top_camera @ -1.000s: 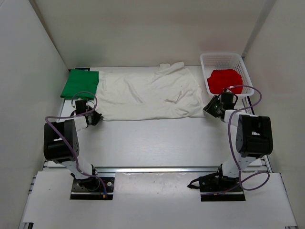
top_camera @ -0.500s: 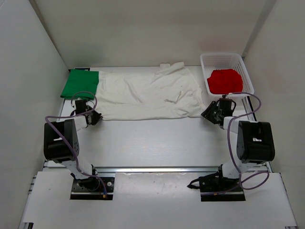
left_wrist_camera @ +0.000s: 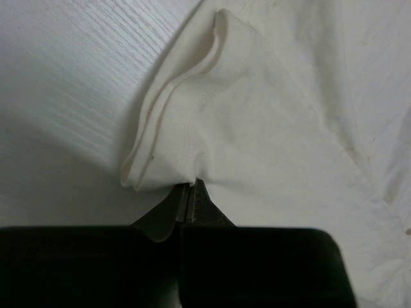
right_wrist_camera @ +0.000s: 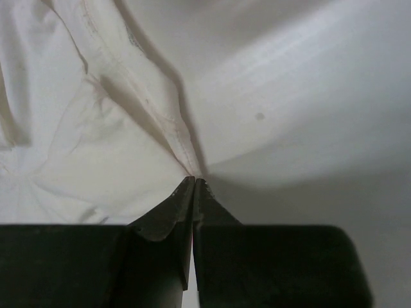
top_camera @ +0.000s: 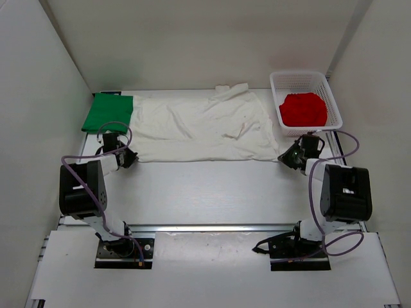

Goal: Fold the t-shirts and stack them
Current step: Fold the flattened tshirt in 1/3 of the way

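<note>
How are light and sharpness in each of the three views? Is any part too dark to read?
Top external view: even light, sharp, soft shadows only; the white t-shirt hardly stands out from the pale table. Left wrist view: cloth well lit, the left gripper nearly black. Right wrist view: a dark shadow along the hem, the right gripper underexposed.

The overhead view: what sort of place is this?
Probably a robotics lab test cell, not a home: plain white walls box in the table, the left arm and right arm are bolted at its near edge, and a white t-shirt lies spread out.
</note>
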Robot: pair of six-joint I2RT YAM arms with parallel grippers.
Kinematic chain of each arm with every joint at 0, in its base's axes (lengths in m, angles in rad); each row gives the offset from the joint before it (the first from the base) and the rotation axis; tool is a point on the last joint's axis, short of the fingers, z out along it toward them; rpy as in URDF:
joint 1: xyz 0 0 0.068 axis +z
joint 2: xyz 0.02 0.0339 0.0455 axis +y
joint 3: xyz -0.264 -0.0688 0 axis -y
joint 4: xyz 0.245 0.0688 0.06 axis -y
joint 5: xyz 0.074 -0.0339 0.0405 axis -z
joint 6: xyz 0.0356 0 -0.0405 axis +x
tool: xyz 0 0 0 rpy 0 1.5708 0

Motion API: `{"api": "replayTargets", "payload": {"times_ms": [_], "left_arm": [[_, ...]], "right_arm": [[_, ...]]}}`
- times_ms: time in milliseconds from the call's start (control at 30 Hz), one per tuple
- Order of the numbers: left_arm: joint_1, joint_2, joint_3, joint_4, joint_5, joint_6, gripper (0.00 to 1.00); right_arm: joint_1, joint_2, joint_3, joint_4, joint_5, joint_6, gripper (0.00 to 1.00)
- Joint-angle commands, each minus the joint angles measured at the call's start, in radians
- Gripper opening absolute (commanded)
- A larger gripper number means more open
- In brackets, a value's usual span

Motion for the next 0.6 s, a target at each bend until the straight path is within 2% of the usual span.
{"api": "replayTargets", "payload": {"times_ms": [0, 333, 400, 500, 567], "left_arm": [[0.006, -0.055, 0.018, -0.046, -0.017, 0.026, 0.0], [0.067, -0.255, -0.071, -0.182, 0.0, 0.107, 0.0], [0.052, -0.337, -0.117, -0.204, -0.029, 0.125, 0.0], [0.081, -0.439, -0.264, -0.21, 0.053, 0.104, 0.0], [0.093, -0.491, -0.342, -0.215, 0.07, 0.093, 0.08]], "right_arm": [[-0.044, -0.132, -0.095, -0.007, 0.015, 0.048, 0.0], [-0.125, -0.439, -0.317, -0.1, 0.023, 0.102, 0.0], [-0.147, -0.499, -0.382, -0.126, -0.002, 0.12, 0.0], [-0.205, -0.66, -0.439, -0.226, -0.017, 0.122, 0.0], [-0.207, -0.746, -0.452, -0.282, 0.013, 0.128, 0.0]]}}
